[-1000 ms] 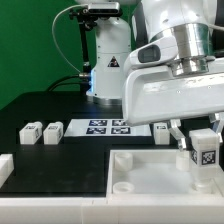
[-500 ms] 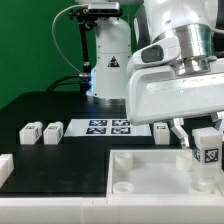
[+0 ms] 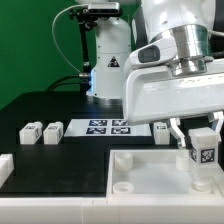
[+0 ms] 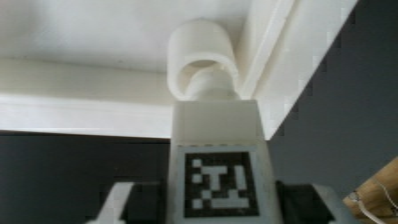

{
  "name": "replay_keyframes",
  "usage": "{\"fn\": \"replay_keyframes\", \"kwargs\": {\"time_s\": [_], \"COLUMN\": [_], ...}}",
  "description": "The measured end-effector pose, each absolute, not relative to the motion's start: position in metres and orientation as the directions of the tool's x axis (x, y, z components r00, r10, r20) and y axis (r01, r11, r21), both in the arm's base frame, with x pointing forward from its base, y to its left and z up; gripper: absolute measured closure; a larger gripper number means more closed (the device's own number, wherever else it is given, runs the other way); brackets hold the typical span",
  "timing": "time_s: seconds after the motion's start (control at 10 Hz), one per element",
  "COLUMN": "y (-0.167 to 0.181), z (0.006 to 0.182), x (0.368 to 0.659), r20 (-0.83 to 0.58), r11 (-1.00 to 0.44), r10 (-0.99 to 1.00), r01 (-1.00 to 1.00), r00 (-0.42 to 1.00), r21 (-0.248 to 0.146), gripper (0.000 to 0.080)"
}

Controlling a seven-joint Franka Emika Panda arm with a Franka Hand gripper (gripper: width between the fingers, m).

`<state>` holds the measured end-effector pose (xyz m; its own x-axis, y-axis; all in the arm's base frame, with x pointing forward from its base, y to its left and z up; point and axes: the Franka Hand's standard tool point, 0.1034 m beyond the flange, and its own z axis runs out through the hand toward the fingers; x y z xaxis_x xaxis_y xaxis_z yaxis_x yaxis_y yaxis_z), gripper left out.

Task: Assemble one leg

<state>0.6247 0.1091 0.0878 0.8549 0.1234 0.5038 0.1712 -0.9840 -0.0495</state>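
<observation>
Nearest us we log the white tray. Over its 3 o'clock side the gripper pinches the leg upright, jaws closed to its width, tag facing us. Beyond, at 10 o'clock, two spare legs; marker board farther back.

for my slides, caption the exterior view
Franka gripper holding the leg upright over the large white tray-like part

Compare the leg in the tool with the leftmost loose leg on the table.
The held leg stands upright, clamped in the tool over the tray; the leftmost leg lies free on the table. The held leg is at the exterior view's right, the leftmost leg far left. Both are small white blocks.
</observation>
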Motion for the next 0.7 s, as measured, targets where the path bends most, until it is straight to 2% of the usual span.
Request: {"fn": "replay_keyframes", "kwargs": {"time_s": [0.3, 0.7], "y": [0.1074, 0.1082], "z": [0.0786, 0.0779], "x": [0.6220, 0.6220], "r20": [0.498, 0.491], "r11": [-0.984, -0.984], "r10": [0.122, 0.124], "r01": [0.169, 0.170], "r00": [0.858, 0.862], "r21": [-0.049, -0.051], "gripper": [0.0508, 0.0499]}}
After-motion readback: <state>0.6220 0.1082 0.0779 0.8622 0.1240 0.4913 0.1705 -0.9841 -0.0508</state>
